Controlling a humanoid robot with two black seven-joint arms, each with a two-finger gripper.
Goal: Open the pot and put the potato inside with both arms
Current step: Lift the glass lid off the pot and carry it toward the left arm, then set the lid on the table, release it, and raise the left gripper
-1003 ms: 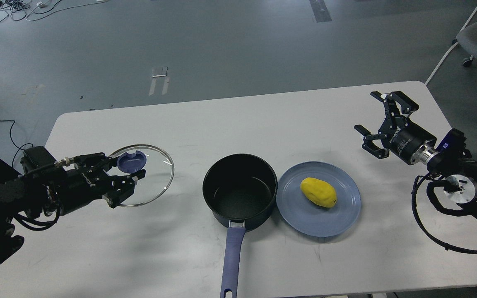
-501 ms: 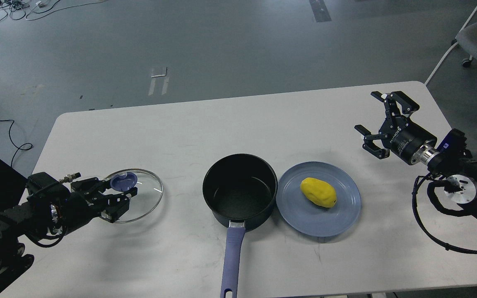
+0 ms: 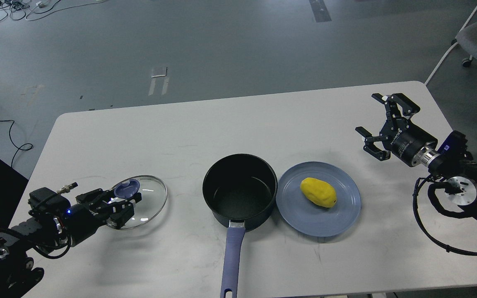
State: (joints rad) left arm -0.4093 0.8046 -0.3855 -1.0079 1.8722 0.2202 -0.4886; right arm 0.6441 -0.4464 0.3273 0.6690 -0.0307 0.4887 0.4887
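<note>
Glass caught the light where the lid (image 3: 141,201) lay low over the desk (image 3: 222,120), its blue knob (image 3: 126,189) pinched by the left end effector (image 3: 123,203), whose fingers were closed around it; whether the rim already touched the desk I could not tell, but it was held well to the side, presumably to clear the way. To the right of that end effector, well apart, stood the pot (image 3: 240,191), uncovered, its black inside bare and its long handle (image 3: 232,262) pointing toward the near edge. Just right of the pot, touching or nearly so, sat the blue plate (image 3: 346,207) with the potato (image 3: 318,192) lying on it. The right end effector (image 3: 380,127) hung above the desk with its fingers spread wide and holding nothing, the potato below and to its left, likely poised that way so it could come down over it next
</note>
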